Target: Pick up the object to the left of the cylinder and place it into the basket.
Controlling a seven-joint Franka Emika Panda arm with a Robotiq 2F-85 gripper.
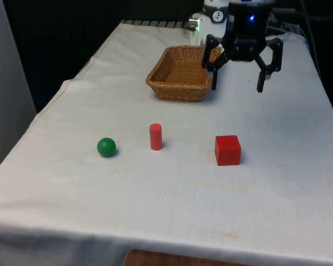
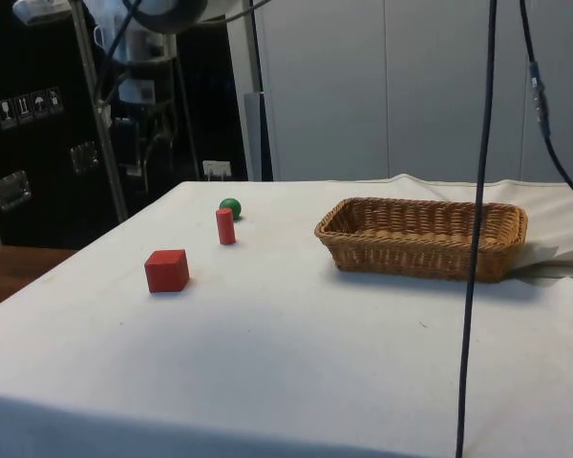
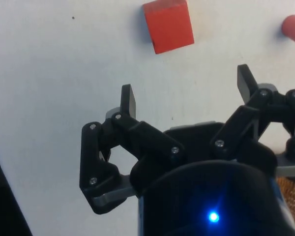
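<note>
So my claw (image 1: 237,87) hangs spread wide and empty above the cloth, just beside the basket (image 1: 180,75), which sits toward the front view's left of it. Nothing is between my fingers (image 3: 129,101), and I judge the pick has not started. The thing I want is the red cube; the green ball (image 1: 106,147) lies well away from my claw, out toward the near end of the table and farthest across to the front view's left. The red cylinder (image 1: 155,136) stands upright between the ball and the red cube (image 1: 227,150), which is the piece nearest my claw. Keeping the fingers apart suits the reach.
</note>
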